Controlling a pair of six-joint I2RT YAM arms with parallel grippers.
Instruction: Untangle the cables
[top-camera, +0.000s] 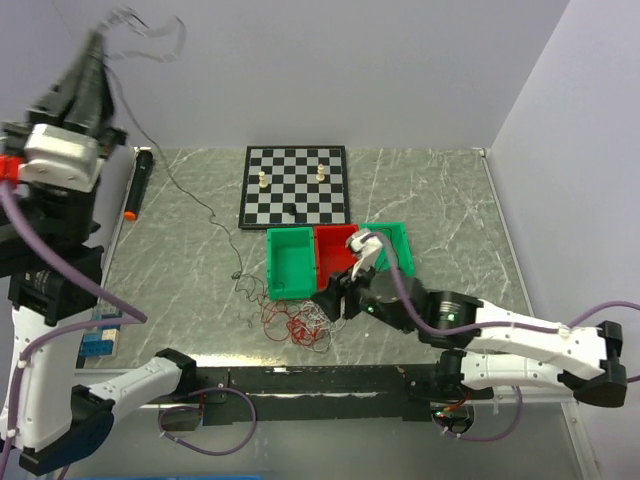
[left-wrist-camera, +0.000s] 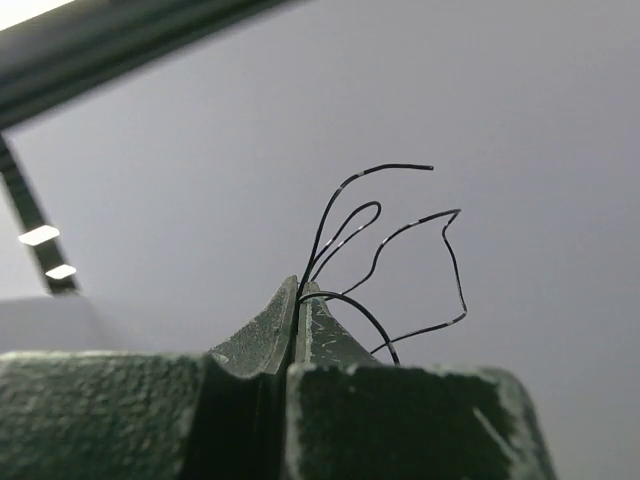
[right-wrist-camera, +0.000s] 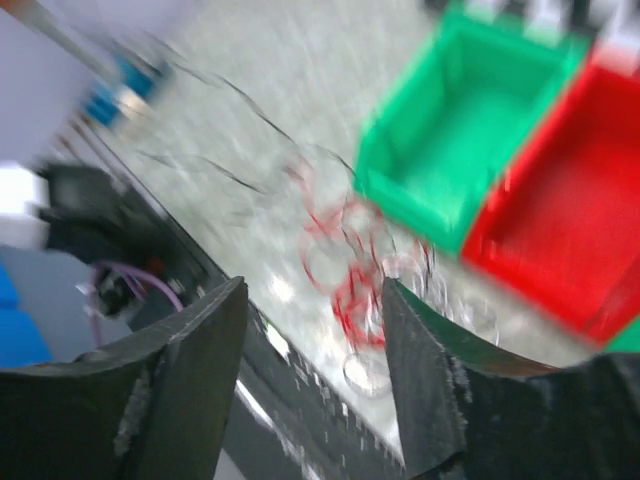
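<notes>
Red, white, black cables (top-camera: 296, 322), finely tangled

The left gripper (left-wrist-camera: 300, 300) pinches a black cable (left-wrist-camera: 345, 222), its thin loops curling upward against a pale wall (left-wrist-camera: 520, 120).

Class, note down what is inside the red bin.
Nothing shows in the red bin, only its bare floor. The right gripper and its wrist cover the near right corner, so that part is unseen.

Overhead view looks down; right wrist shares its cables (top-camera: 295, 322), left faces wall (left-wrist-camera: 520, 120).
</notes>
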